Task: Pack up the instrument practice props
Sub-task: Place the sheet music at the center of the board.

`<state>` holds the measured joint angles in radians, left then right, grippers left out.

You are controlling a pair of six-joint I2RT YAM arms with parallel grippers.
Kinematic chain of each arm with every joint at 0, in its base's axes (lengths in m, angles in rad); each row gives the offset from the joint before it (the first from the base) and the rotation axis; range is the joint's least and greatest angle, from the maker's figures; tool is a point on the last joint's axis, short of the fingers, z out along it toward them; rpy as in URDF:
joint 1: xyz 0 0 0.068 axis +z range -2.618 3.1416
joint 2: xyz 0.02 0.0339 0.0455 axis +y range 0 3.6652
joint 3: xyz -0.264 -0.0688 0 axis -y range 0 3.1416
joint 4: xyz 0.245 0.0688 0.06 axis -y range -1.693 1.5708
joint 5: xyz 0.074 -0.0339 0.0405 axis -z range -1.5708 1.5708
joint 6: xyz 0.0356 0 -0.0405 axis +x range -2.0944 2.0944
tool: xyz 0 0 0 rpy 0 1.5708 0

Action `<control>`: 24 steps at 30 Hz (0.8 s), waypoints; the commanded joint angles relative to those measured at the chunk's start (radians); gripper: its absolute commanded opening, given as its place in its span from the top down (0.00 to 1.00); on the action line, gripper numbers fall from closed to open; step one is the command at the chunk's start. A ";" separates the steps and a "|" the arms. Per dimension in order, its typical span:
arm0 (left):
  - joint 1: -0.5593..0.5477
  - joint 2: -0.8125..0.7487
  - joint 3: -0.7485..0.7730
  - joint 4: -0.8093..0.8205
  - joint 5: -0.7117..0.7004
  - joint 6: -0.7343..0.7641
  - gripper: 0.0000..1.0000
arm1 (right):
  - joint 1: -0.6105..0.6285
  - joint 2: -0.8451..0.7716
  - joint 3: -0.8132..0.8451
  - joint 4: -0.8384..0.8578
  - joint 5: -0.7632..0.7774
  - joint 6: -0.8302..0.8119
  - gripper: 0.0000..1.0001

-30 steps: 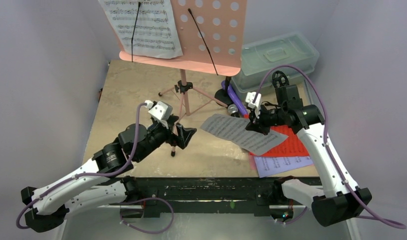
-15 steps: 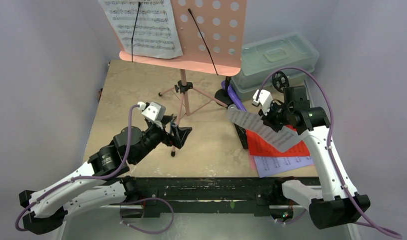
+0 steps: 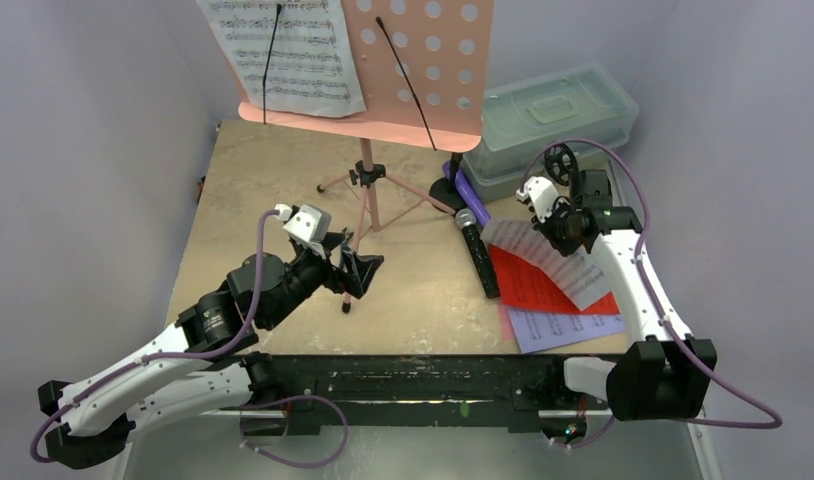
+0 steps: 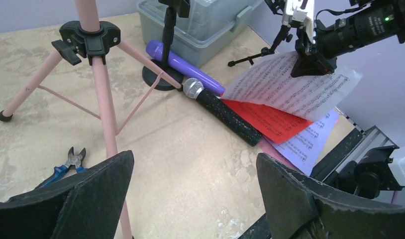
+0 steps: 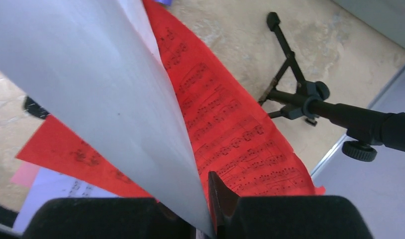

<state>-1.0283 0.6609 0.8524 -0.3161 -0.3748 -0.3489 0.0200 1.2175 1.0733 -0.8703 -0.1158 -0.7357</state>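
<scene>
While reaching in over the right side of table (image 3: 263, 180), pinching white sheet (image 4: 290, 92) in right gripper (image 4: 311, 71), jaws narrow on its far edge. Holding that edge lifted and letting the rest slope down onto red sheet (image 4: 270, 119). Noting red sheet lying flat on lavender sheet (image 4: 305, 144), both at near right. Noting black mic (image 4: 225, 117) lying just left of the sheets, right against red sheet's edge, silver head pointing far. Noting purple mic (image 4: 185, 67) lying beyond it, by round-base stand (image 4: 163, 74) and just left of box (image 3: 553, 115) at far right. Spotting small tripod stand (image 5: 295, 92) just beyond the sheets, near box. Hovering left gripper (image 3: 361, 270) high at centre-left, jaws spread wide, gripping nothing. Keeping those jaws over near leg of pink rack (image 3: 368, 195), contact unclear. Noting rack standing upright at far centre, second white sheet (image 3: 283, 50) propped on its panel under a thin black arm. Noting pliers (image 4: 66, 164) lying on table beside that leg.
</scene>
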 commanded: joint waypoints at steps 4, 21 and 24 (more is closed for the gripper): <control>0.000 -0.006 0.005 0.014 -0.011 0.002 0.07 | -0.011 0.044 -0.065 0.243 0.194 0.031 0.83; -0.001 0.001 0.001 0.015 -0.010 0.010 0.07 | -0.015 -0.045 0.023 0.115 0.009 0.012 1.00; -0.001 0.007 0.007 0.014 -0.005 0.015 0.07 | -0.014 -0.054 0.062 0.025 -0.066 -0.018 1.00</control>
<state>-1.0283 0.6636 0.8524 -0.3233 -0.3748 -0.3481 0.0071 1.1908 1.0607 -0.7361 -0.0719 -0.7162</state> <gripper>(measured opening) 0.931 0.005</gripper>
